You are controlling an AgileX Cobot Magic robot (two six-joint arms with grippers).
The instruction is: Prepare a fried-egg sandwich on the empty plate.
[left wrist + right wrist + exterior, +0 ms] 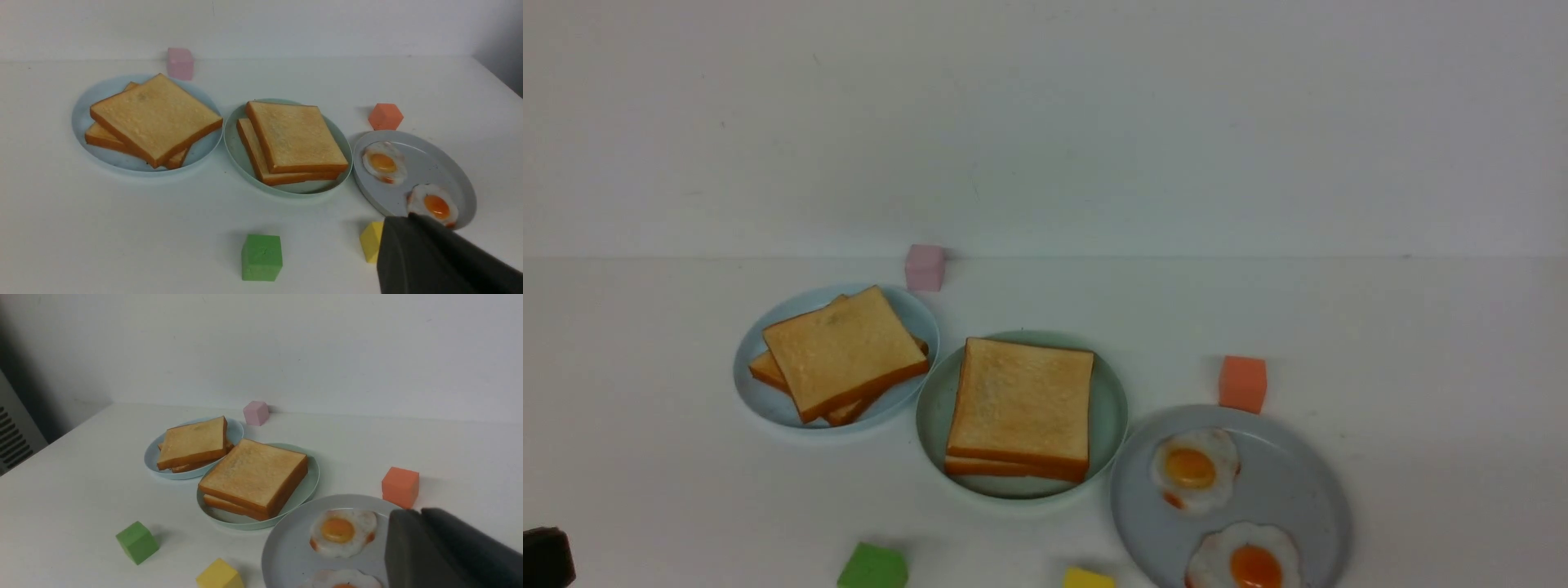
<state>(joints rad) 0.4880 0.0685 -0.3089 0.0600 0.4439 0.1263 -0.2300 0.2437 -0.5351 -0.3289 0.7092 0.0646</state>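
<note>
On the white table [1421, 343] stand three round plates in a row, with four small foam-like cubes scattered around them. Furthest left, the pale-blue plate [768, 404] carries a loose pile of plain toast [845, 347]; two slices can be counted, the upper one turned askew on the lower. Just behind that plate's right edge sits one pink cube [925, 267], and nearer the robot lies one green cube [874, 567]. In the middle, the mint-green plate [934, 416] holds the fried-egg sandwich [1021, 404]: two square golden slices with darker orange crusts, stacked a little offset, and what lies between them is hidden. One yellow cube [1088, 579] lies at the near edge, between the middle and right plates. To the right, the larger grey-blue plate [1290, 482] bears two fried eggs, one farther [1194, 469] and one nearer [1245, 559], both white with orange yolks. One orange cube [1242, 383] stands just behind this plate. The left gripper [402, 224] is closed with nothing in it, hanging high above the table. The right gripper [408, 522] hangs above the grey-blue plate's side; its jaws are nearly shut, and no object shows in them.
</note>
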